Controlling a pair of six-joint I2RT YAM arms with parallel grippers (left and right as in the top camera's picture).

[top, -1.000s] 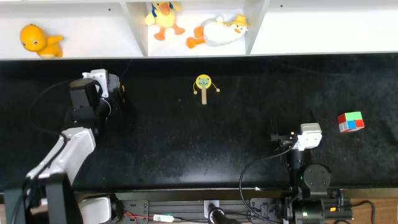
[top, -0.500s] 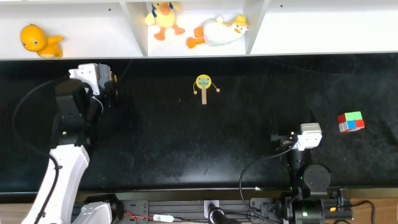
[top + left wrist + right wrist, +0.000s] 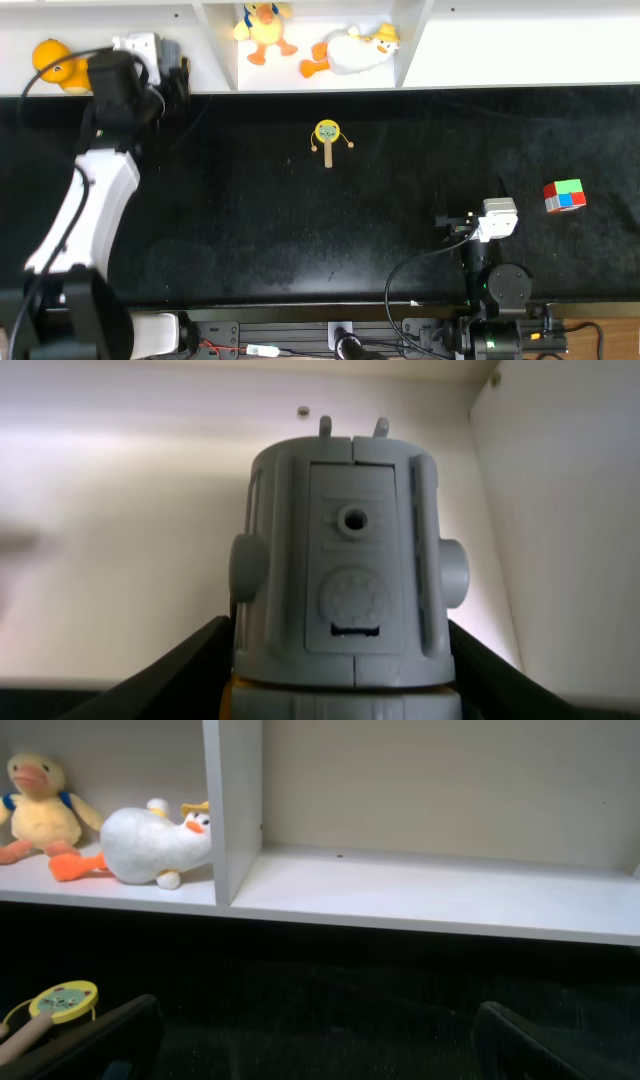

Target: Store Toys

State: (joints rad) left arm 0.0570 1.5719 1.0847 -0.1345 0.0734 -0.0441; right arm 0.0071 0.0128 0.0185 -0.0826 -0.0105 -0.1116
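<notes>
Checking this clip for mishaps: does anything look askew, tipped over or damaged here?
Nothing damaged or spilled. The white goose plush lies on its side in the middle shelf compartment, beside the upright yellow duck plush. The grey robot toy is held squarely in the left end effector at the left compartment.

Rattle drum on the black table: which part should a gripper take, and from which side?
Probably the wooden handle, from straight above, fingers closing across it. The rattle drum lies flat, handle pointing toward the arm bases; its disc looks wider and has a bead dangling beside it.
</notes>
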